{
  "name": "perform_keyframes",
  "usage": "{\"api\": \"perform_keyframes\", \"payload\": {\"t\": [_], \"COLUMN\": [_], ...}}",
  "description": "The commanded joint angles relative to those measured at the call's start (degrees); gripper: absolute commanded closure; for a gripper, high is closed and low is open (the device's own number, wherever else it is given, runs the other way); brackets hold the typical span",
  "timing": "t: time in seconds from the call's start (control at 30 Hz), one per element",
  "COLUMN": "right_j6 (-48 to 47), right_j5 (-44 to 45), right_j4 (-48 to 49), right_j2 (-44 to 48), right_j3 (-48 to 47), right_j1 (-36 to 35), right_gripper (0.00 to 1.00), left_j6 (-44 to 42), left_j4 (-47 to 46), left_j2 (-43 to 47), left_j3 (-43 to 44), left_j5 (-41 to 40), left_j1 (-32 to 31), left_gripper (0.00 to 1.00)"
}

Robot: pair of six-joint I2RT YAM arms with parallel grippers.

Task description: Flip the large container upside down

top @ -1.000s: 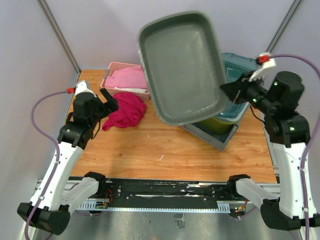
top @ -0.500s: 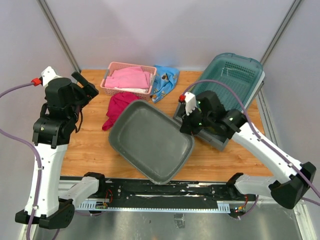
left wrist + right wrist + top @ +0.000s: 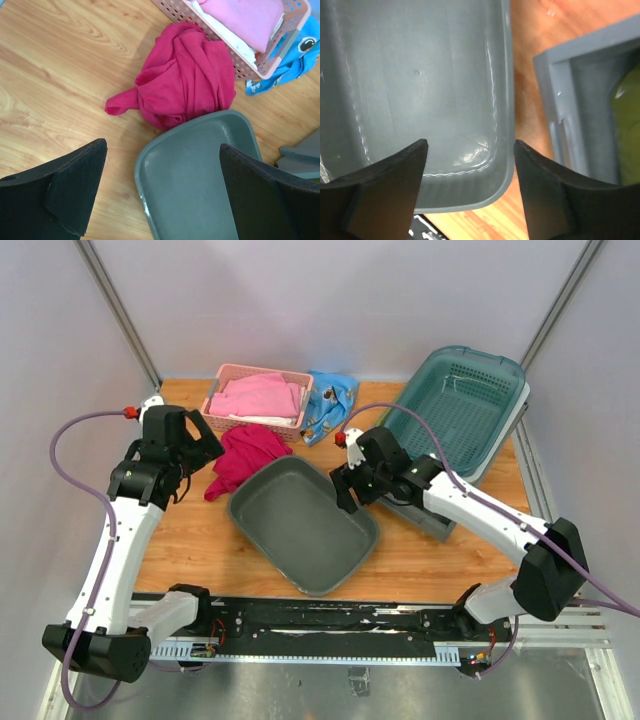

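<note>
Large container lies open side up at centre frame, one corner at the table front edge. Right gripper straddles its right rim, jaws released. Left gripper hangs spread wide above the red cloth; bare wood lies lower left.

No legible writing, no labels or numbers, blue cloth print unreadable

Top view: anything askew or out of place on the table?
Yes. The grey tub lies open side up, skewed diagonally, its near corner past the table's front edge, over the black rail. The teal mesh basket leans tilted over the grey crate. A magenta cloth lies heaped by the tub's far corner.
</note>
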State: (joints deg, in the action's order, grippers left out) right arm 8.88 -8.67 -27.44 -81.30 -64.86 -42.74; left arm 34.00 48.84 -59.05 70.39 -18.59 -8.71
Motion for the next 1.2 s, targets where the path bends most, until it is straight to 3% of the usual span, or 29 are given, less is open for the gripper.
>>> {"api": "perform_keyframes", "payload": {"t": [0.0,0.2,0.37,0.77,0.8,0.93,1.0,1.17], "right_j6": [0.5,1.6,0.9,4.4,4.7,4.8,4.8,5.4], "right_j5": [3.2,6.2,7.7,8.3,8.8,13.3,13.7,15.0], "right_j4": [0.9,1.0,1.9,2.8,2.9,1.8,1.7,-0.1], "right_j2": [1.7,2.1,-2.5,-20.1,-21.2,-22.6,-23.0,-26.1], "right_j3": [-4.8,-5.9,-7.0,-10.9,-11.1,-12.3,-12.7,-14.6], "right_j1": [-2.3,-15.0,-26.5,-34.6,-35.0,-36.1,-36.1,-36.1], "right_gripper": [0.23,0.18,0.18,0.19,0.22,0.50,0.59,0.61], "left_j6": [-3.3,-4.2,-3.9,-2.9,-2.8,-2.6,-2.7,-2.1], "left_j4": [-1.8,0.9,0.3,-1.3,-1.6,-2.3,-2.5,-3.7], "left_j2": [-0.2,-4.6,-5.0,-2.3,-2.0,-0.9,-0.5,0.2], "left_j3": [5.2,14.1,15.2,9.4,8.5,6.0,5.0,2.6], "left_j5": [0.3,-0.2,0.6,0.6,0.9,1.9,2.0,2.3], "left_j1": [0.5,1.9,3.1,3.3,3.3,3.3,3.3,3.3], "left_gripper": [0.01,0.01,0.01,0.01,0.01,0.01,0.01,0.01]}}
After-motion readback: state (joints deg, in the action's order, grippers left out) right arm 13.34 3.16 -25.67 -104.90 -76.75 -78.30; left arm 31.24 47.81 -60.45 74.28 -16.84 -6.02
